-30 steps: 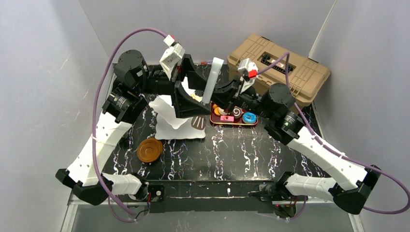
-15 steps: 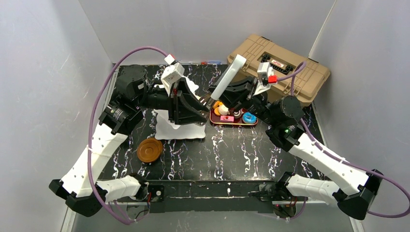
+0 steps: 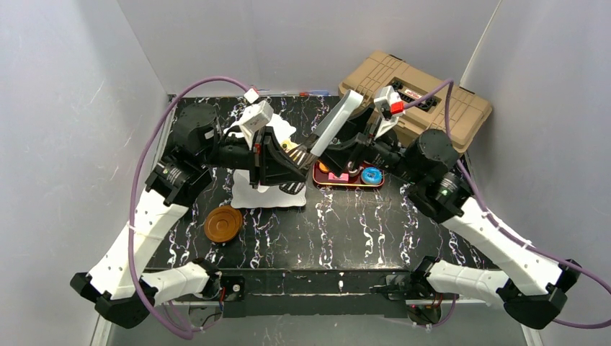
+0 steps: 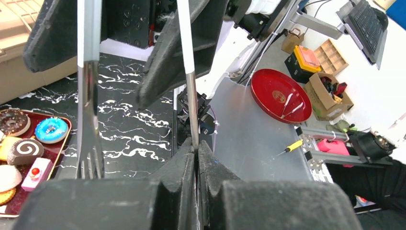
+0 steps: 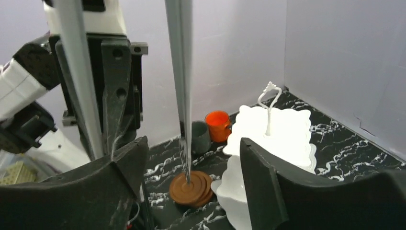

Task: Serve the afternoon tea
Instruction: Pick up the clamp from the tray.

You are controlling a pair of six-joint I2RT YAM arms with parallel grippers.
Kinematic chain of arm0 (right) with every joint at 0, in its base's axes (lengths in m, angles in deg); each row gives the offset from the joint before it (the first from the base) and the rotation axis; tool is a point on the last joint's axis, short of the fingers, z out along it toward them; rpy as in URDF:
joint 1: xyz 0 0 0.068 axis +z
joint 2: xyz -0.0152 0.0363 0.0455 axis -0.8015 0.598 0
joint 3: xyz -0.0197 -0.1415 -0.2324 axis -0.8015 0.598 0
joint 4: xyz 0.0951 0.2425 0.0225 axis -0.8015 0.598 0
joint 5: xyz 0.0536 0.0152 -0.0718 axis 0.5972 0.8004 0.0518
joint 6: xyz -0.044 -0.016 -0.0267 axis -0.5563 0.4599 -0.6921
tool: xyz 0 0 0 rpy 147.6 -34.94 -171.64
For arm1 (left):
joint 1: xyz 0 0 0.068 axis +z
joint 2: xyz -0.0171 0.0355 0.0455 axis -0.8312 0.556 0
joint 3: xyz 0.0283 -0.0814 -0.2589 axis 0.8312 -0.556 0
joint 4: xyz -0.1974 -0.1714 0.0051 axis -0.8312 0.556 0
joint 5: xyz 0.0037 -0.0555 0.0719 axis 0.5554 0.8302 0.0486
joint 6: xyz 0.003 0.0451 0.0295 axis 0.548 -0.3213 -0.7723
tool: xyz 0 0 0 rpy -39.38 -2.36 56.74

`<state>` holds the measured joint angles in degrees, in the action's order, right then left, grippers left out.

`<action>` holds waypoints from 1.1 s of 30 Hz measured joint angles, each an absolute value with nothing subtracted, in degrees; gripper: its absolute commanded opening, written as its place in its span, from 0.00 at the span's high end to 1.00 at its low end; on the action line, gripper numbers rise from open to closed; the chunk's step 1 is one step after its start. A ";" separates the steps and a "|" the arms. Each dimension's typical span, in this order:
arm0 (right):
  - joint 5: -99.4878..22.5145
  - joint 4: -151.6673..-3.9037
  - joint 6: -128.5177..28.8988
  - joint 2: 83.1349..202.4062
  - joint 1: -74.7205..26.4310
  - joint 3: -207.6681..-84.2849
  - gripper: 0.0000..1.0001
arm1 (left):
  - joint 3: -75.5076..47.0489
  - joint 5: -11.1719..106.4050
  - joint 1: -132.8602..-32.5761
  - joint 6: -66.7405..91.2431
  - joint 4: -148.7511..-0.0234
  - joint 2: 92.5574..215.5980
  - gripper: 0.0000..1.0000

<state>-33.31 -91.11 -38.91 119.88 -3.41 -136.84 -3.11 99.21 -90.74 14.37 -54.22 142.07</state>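
The white three-tier stand (image 3: 252, 193) (image 5: 268, 139) stands at the left of the table, partly hidden by my left gripper (image 3: 301, 163). That gripper (image 4: 197, 149) is shut on one arm of the metal tongs (image 3: 336, 128) (image 4: 189, 91); the other arm (image 4: 89, 120) hangs free beside it. My right gripper (image 3: 337, 150) (image 5: 191, 167) is open, and a tong arm (image 5: 182, 72) runs through the gap between its fingers. Toy pastries and donuts (image 3: 351, 173) (image 4: 50, 130) lie on a dark red tray (image 3: 326, 183). An orange cup (image 5: 218, 125) and a dark cup (image 5: 200, 136) stand behind the stacked brown saucers (image 3: 223, 223) (image 5: 191, 189).
A tan toolbox (image 3: 421, 101) sits at the back right, just behind my right wrist. Grey walls close in the table on three sides. Both arms meet over the middle back of the black marbled table (image 3: 346, 231).
My left gripper has shut on a tong arm and my right gripper has opened off the tongs. The tongs have tilted over to the right.
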 measured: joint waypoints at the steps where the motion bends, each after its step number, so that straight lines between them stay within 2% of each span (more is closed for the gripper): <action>1: -32.46 -87.51 -39.67 119.56 -3.43 -138.48 0.08 | -3.11 99.45 -90.74 14.06 -54.09 141.61 1.00; 2: -31.45 -84.29 -40.48 119.16 -3.41 -139.90 0.02 | -3.11 99.71 -90.74 13.69 -53.89 141.08 1.00; 3: -30.14 -81.47 -41.36 118.77 -3.41 -141.17 0.02 | -3.11 100.06 -90.74 13.51 -53.80 140.65 1.00; 11: -13.57 -67.83 -46.21 120.67 -3.43 -149.06 0.02 | -3.11 103.93 -90.74 13.23 -53.85 139.10 1.00; 19: -10.40 -70.26 -43.00 122.48 -4.52 -149.06 0.02 | -3.09 104.52 -90.63 9.16 -51.49 138.85 1.00; 33: -15.17 -84.42 -36.99 121.89 -5.63 -148.32 0.02 | -3.09 104.19 -90.61 5.53 -49.30 138.68 1.00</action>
